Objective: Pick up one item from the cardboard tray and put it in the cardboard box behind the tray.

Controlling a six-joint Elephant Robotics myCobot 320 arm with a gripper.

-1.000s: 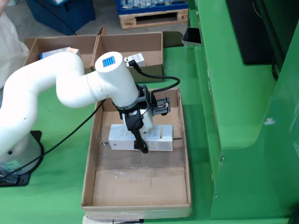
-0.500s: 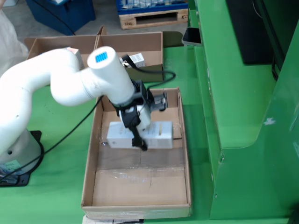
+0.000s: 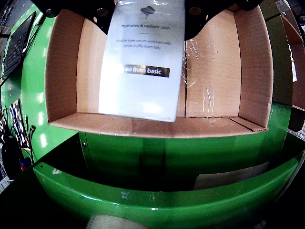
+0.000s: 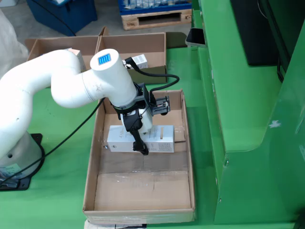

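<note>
A long white carton (image 4: pixel 159 138) with a gold band, printed "hydrates & radiant skin", hangs crosswise over the cardboard tray (image 4: pixel 90 176). My gripper (image 4: pixel 139 138) is shut on its middle, one black finger (image 4: pixel 138 142) running down the near side. In the wrist view the carton (image 3: pixel 143 71) fills the upper centre, held between the dark fingers (image 3: pixel 97 12), with the tray (image 3: pixel 214 71) floor beneath it. Behind the tray stands the open cardboard box (image 4: pixel 152 45), holding a small white item (image 4: pixel 139 60).
A second cardboard box (image 4: pixel 52 47) sits left of the first one. A tall green machine housing (image 4: pixel 238 95) rises along the tray's right side. My black cable (image 4: pixel 162 83) loops over the tray's far end. The arm's base (image 4: pixel 14 167) stands at the left.
The arm has swung a little to the left and back, carrying the white carton with it. The carton sits slightly further left and higher in the fixed view than a second ago.
</note>
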